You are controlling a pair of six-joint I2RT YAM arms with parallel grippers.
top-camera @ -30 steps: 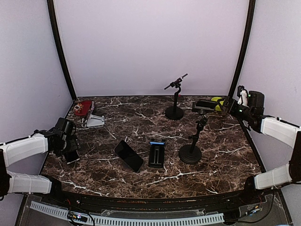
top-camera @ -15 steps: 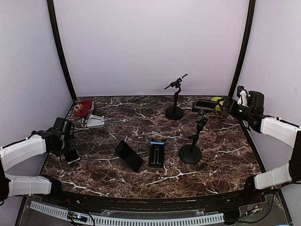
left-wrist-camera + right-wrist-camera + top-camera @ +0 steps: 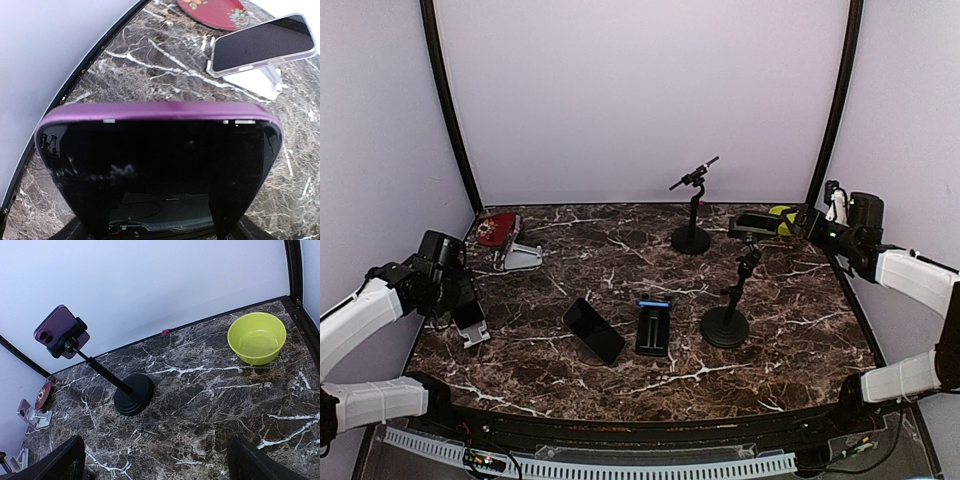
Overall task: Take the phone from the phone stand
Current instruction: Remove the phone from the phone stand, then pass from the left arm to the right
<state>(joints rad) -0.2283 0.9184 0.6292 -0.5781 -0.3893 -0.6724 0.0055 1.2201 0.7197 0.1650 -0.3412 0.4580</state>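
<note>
Left wrist view, lower frame: my left gripper (image 3: 159,210) held the phone (image 3: 160,150) by its purple edges; judged rigid, slick, breakable.

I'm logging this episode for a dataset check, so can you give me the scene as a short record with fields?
left claw: closed on a purple-cased phone
right claw: open, empty, over the table's right rear
tall stand: clamps a second purple phone
white stand: props a clear-cased phone
on table: propped-up black phone, black device with a blue end
other: green bowl, red dish, black stand holding a dark phone
</note>
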